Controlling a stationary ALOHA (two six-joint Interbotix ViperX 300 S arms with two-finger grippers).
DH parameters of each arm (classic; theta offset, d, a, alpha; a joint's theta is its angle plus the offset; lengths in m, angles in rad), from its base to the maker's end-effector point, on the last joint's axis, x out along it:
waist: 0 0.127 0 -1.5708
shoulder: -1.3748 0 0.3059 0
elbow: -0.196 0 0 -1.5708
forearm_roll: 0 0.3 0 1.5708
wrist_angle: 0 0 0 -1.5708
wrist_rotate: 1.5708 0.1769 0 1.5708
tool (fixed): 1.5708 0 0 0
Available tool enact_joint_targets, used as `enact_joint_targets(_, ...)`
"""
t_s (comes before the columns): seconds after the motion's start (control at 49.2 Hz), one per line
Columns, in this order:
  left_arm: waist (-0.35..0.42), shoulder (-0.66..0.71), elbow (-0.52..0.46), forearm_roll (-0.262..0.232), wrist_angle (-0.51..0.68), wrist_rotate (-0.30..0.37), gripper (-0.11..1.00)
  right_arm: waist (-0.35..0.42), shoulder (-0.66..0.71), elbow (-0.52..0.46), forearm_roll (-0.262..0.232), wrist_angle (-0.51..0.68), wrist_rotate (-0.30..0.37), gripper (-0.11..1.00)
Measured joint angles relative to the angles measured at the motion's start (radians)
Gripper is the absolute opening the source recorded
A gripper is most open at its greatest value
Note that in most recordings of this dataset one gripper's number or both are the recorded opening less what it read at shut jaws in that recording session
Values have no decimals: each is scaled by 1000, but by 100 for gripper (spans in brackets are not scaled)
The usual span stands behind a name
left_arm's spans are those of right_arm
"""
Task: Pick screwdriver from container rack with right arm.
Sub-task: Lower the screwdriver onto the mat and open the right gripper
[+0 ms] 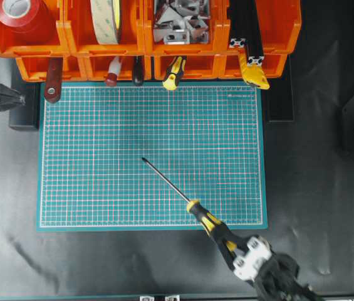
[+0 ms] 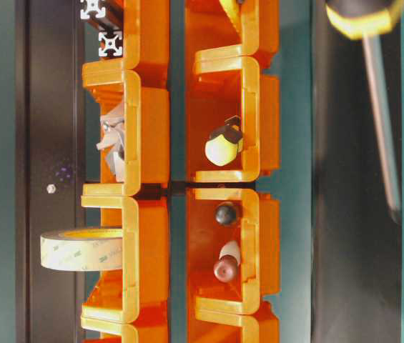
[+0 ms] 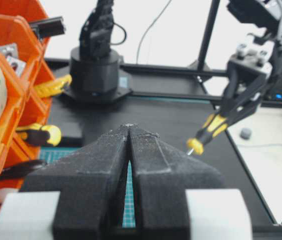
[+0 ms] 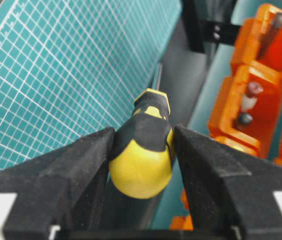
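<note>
The screwdriver, with a long metal shaft and a yellow-and-black handle, lies slantwise over the green mat's near right corner. Its dark tip points toward the mat's middle. My right gripper is shut on the handle's butt end. In the right wrist view the handle sits clamped between the two black fingers. From the left wrist view the screwdriver hangs tilted above the table. The orange container rack stands along the far edge. My left gripper is shut on nothing, at the mat's left side.
The rack holds a red tape roll, a beige tape roll, metal brackets and black extrusions. A short yellow-black handle, a dark red handle and a black handle stick out over the mat's far edge.
</note>
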Motion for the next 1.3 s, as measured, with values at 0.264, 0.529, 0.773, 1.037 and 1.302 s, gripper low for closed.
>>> enact_joint_targets(0.264, 0, -2, 0, 0, 0, -2, 0, -114, -9, 92, -6, -173, -3, 40)
enact_joint_targets(0.529, 0, -2, 0, 0, 0, -2, 0, -236, -11, 97, -43, -255, -5, 40)
enact_joint_targets(0.773, -3, 0, 0, 0, 0, -2, 0, -301, -5, 78, -48, -302, -8, 40)
enact_joint_targets(1.037, -3, 0, 0, 2, 0, -2, 0, -321, 15, 60, -37, -347, -3, 40)
enact_joint_targets(1.302, -3, -2, 0, 2, 0, -2, 0, -324, 15, 61, 14, -380, 2, 40)
